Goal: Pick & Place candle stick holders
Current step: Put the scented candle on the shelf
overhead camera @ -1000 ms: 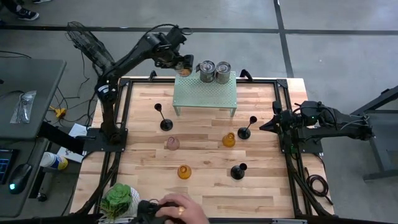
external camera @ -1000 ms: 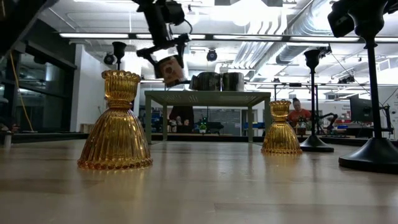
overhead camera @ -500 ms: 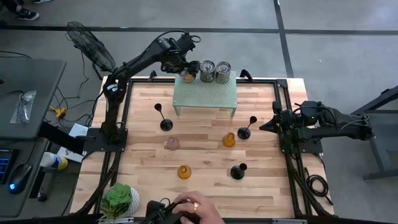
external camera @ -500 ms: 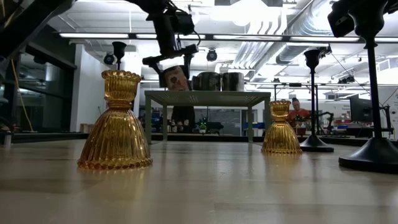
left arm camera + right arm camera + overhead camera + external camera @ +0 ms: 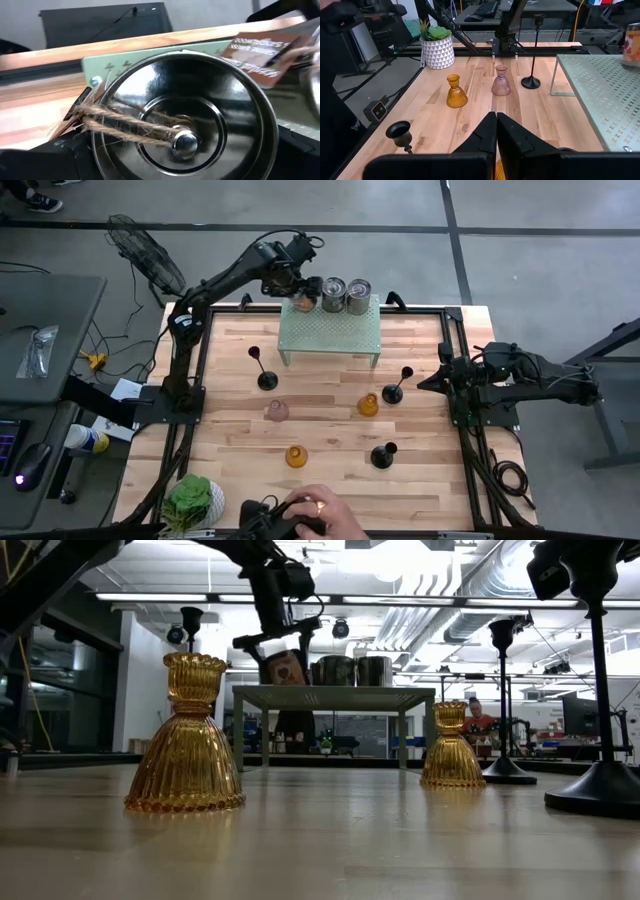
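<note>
My left gripper (image 5: 300,288) grips a metal tin (image 5: 182,132) wide-jawed over the green rack's (image 5: 330,328) far-left corner. I'd lower it level and release gently. Right gripper (image 5: 428,380) waits shut beside the rack. The candle stick holders (image 5: 369,405) stand on the desk (image 5: 330,490) before the rack.

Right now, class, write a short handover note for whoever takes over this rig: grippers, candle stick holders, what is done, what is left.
Left gripper: at the left end of the green shelf, closed around a metal tin, next to two other tins.
Right gripper: shut, empty, waiting at the table's right edge.
Holders: all six stand on the table: three black holders, two amber holders, one pink holder.
Done: no holder is in a gripper or on the shelf.
Left: all six holders.
</note>
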